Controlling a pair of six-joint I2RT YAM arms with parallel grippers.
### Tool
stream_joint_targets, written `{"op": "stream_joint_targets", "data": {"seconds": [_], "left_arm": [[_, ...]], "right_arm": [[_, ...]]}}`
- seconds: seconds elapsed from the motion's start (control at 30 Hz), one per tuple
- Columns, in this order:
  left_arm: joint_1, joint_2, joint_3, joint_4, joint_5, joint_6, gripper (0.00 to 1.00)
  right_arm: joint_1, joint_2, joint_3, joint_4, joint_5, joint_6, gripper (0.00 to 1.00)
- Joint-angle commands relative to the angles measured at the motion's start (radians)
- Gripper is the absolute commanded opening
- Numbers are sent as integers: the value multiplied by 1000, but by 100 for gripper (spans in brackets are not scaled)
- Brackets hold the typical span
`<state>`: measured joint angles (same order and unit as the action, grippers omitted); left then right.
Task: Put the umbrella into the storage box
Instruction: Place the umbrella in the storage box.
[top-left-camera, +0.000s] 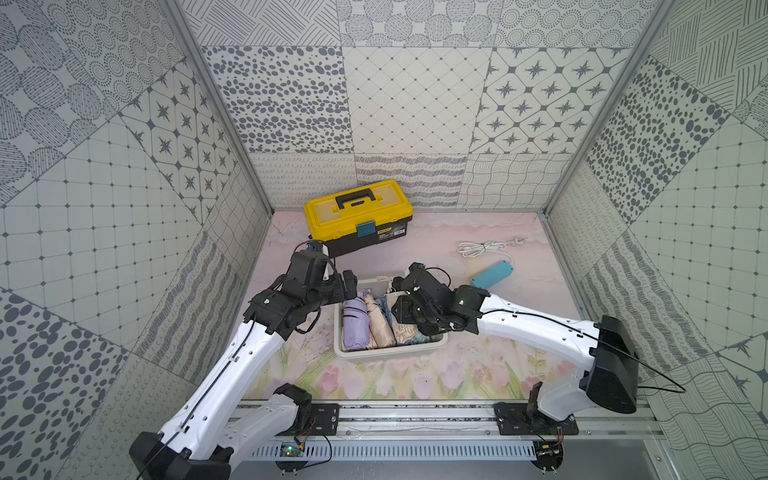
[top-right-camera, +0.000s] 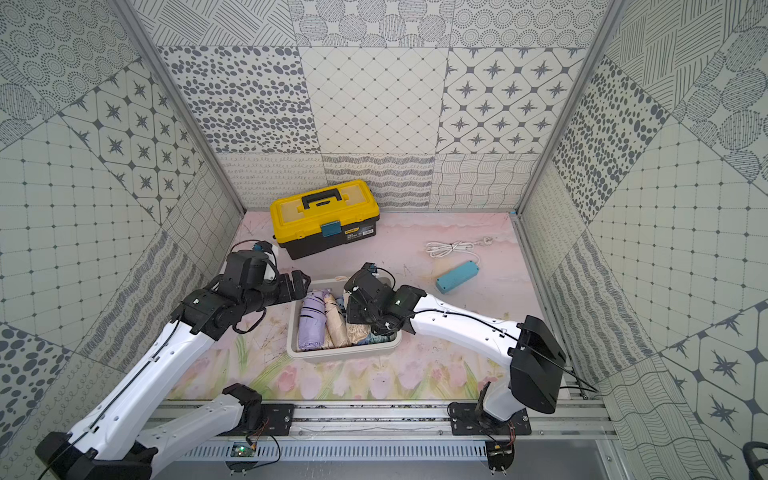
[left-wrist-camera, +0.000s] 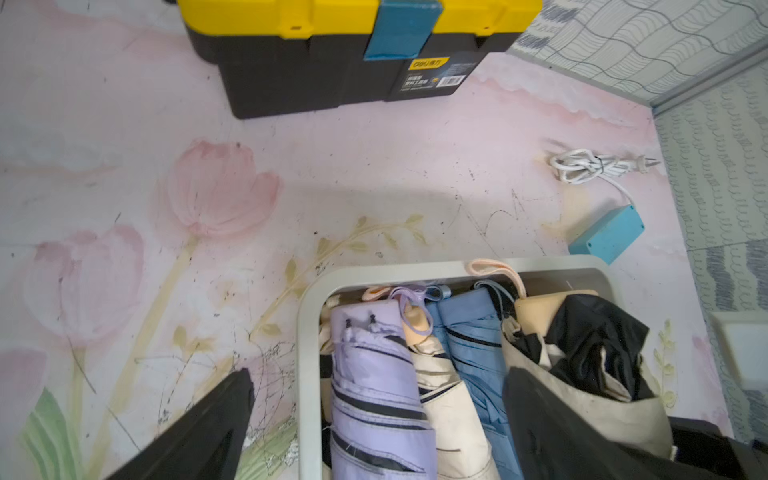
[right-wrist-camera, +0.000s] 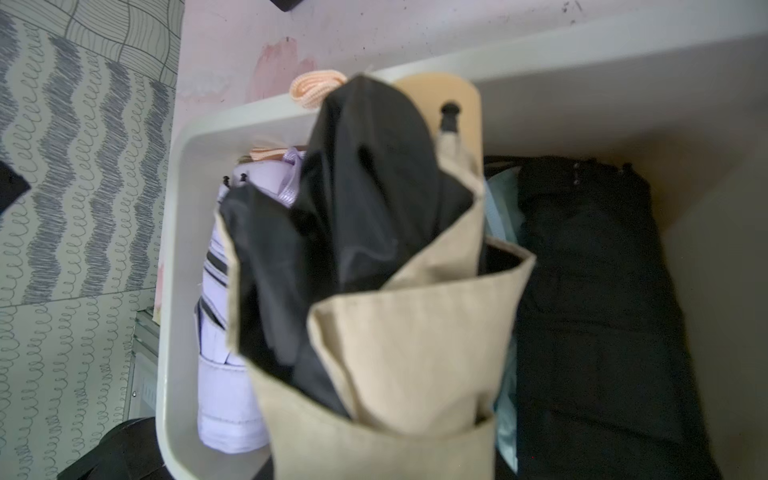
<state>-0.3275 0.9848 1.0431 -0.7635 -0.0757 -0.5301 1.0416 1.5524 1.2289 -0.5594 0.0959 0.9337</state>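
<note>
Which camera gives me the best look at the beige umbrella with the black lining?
Right wrist view: the beige umbrella fills the frame over the storage box, folds and black lining clear. The left wrist view shows part of it, smaller. In both top views the right gripper covers most of it.

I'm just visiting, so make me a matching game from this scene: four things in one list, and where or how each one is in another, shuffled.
1 yellow-and-black plastic toolbox
2 lilac folded umbrella
3 teal rectangular box
4 beige-and-black folded umbrella

A lying in the white plastic tub
B held by the right gripper
C closed, beyond the tub
D joined to a white cord

Pairs: 1-C, 2-A, 3-D, 4-B
</note>
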Motion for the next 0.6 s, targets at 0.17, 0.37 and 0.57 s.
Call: {"op": "stream_joint_targets", "data": {"seconds": [0.17, 0.37, 0.57], "left_arm": [[47, -17, -107, -187, 102, -136, 94], [47, 9, -179, -150, 122, -114, 81], [46, 42, -210, -48, 204, -89, 58]], "right_arm": [[-11, 81, 49, 147, -34, 47, 28], [-30, 46, -2, 136, 21, 68, 67], [-105, -140, -62, 35, 86, -14, 79]]}}
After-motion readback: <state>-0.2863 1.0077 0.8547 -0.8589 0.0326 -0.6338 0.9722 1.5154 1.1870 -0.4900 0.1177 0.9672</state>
